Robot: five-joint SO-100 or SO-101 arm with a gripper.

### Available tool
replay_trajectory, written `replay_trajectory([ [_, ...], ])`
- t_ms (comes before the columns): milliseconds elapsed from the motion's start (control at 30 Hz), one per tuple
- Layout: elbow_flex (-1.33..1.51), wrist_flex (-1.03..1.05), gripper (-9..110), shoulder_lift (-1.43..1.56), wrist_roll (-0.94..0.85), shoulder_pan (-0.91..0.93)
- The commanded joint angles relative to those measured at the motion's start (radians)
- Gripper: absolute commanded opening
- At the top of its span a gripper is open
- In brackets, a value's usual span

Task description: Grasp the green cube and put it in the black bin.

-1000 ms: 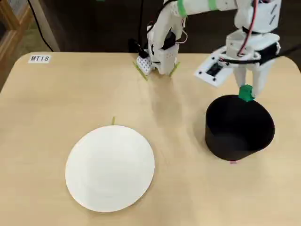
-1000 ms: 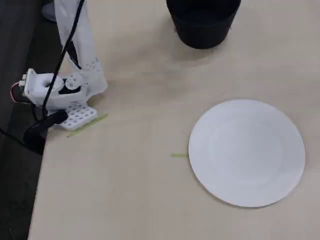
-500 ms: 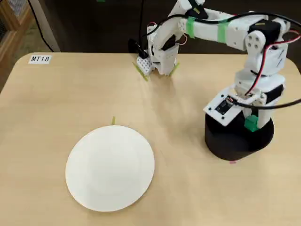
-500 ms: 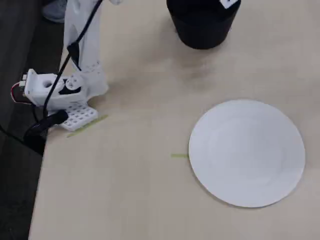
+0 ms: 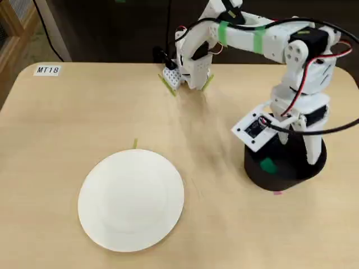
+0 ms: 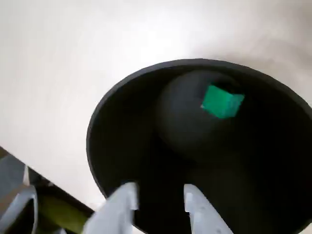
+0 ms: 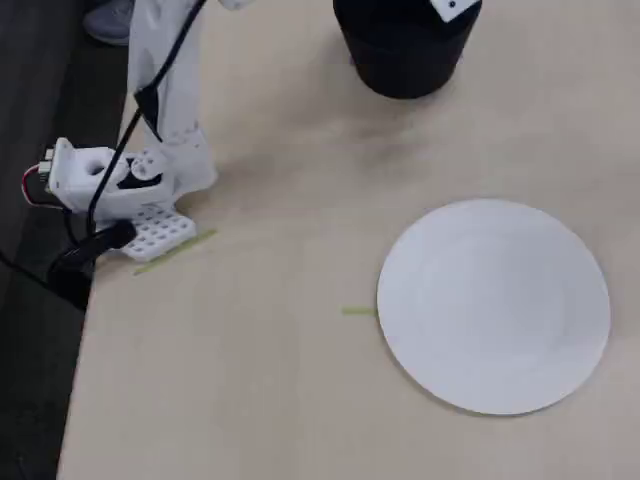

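The green cube (image 6: pixel 222 101) lies loose on the floor of the black bin (image 6: pixel 105 122), tilted on an edge, as the wrist view shows. In a fixed view the green cube (image 5: pixel 268 165) shows inside the black bin (image 5: pixel 280 180) near its left wall. My gripper (image 5: pixel 297 147) hangs over the bin's mouth. The gripper (image 6: pixel 160 192) is open, with nothing between its two white fingers. In the other fixed view only the black bin (image 7: pixel 405 55) and a white corner of the wrist show at the top edge.
A flat white plate (image 5: pixel 132 199) lies on the wooden table left of the bin, also the white plate (image 7: pixel 495 305). The arm's base (image 5: pixel 188 67) stands at the table's far edge. A small label (image 5: pixel 46 70) sits at the far left corner.
The gripper came down over the bin with the cube, then opened. The cube has dropped out of the fingers and now lies inside the bin.
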Motion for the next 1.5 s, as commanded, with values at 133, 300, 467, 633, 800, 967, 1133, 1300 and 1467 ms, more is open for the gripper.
replay_trajectory([
  [133,0.267,0.052,0,0.598,-0.014,0.393],
  [300,0.830,-0.172,0,1.169,-0.037,0.584],
  [467,1.359,-0.362,0,1.589,0.005,0.588],
  [633,1.617,-0.411,0,1.733,-0.015,0.574],
  [800,1.835,-0.454,0,1.862,-0.015,0.586],
  [967,2.020,-0.428,0,2.057,0.006,0.577],
  [1133,2.089,-0.414,0,2.065,-0.020,0.561],
  [1300,2.169,-0.437,0,2.065,-0.043,0.583],
  [1467,2.184,-0.439,0,2.065,-0.041,0.583],
])
